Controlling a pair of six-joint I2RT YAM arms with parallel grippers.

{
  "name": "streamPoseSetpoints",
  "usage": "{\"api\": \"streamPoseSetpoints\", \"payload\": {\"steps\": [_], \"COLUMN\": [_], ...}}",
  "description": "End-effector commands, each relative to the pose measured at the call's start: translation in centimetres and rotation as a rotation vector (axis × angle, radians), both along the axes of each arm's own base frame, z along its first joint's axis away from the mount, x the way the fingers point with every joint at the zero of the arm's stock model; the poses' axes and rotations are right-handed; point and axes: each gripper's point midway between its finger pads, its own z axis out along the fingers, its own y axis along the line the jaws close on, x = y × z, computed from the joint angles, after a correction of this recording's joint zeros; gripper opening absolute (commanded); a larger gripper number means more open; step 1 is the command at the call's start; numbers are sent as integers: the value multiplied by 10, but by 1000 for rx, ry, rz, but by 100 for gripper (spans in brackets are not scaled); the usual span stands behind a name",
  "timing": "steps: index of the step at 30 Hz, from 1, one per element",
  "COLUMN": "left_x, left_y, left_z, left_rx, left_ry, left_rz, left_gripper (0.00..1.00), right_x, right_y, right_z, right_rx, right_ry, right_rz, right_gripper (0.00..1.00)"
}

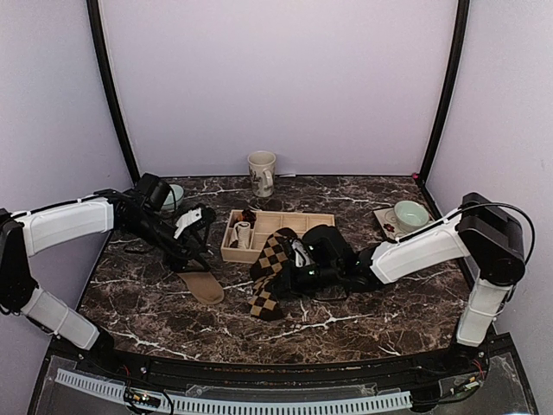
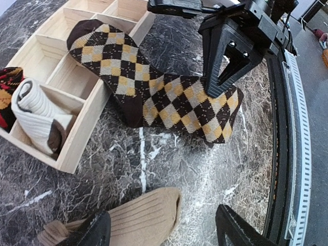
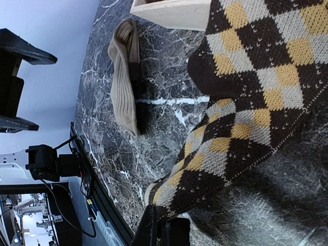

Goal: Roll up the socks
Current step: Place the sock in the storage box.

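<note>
Status: neither sock is rolled. The argyle sock (image 2: 148, 87) is bent and partly lifted, its toe end resting over the near rim of the wooden tray (image 2: 84, 133) and the rest in front of the tray. The right gripper (image 3: 164, 233) is closed on its cuff edge. The tan sock (image 2: 143, 218) lies flat in front of the tray's left end, apart from the argyle sock. The left gripper (image 2: 161, 233) hangs open over it, gripping nothing. By judgement, both rolls are left to do in full.

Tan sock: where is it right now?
The tan sock lies left of centre in the top view, under the open left tool, left of the argyle sock and just in front of the tray's left corner.
</note>
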Motion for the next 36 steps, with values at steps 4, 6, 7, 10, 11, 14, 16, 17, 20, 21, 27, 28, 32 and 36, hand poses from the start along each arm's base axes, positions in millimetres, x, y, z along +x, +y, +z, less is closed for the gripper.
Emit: {"api": "streamPoseSetpoints", "payload": {"steps": [4,6,7,10,11,14,16,17,20,21,27,28,32,36], "left_x": [3,4,5,10,12,22,30,33,46,47,50,50,49,36], "left_y": [-40,-52,-58,-72,-76,-85,-84,-82,-75,-74,-49,-43,-17,1], "left_z": [-12,-18,-20,-26,-25,-22,-17,-13,6,11,25,25,24,17], "left_rx": [-14,3,10,11,5,-12,-10,-18,-61,-68,-91,-88,-76,-60], "left_ry": [-22,-28,-34,-32,-34,-38,-52,-64,-96,-95,-76,-73,-44,-39], "left_rz": [-90,-117,-130,-147,-149,-129,-103,-91,-39,-34,8,16,59,78], "left_gripper": [73,73,73,72,72,71,69,70,70,70,70,70,70,71], "right_x": [22,17,16,7,5,-12,-23,-30,-44,-48,-72,-73,-77,-75], "right_y": [-12,-17,-21,-35,-40,-52,-60,-62,-58,-54,-36,-35,-31,-22], "right_z": [-8,-19,-23,-16,-10,26,36,40,44,43,12,6,-14,-28], "right_rx": [-6,-115,-171,-252,-262,-238,-243,-238,-242,-258,-478,-496,-530,-540], "right_ry": [-43,-100,-138,-240,-281,-494,-630,-688,-826,-872,-1112,-1129,-1164,-1173], "right_rz": [-97,-65,-61,-41,-39,1,44,80,214,275,675,717,829,869], "right_gripper": [24,43,50,60,61,64,66,68,71,70,67,66,60,55]}}
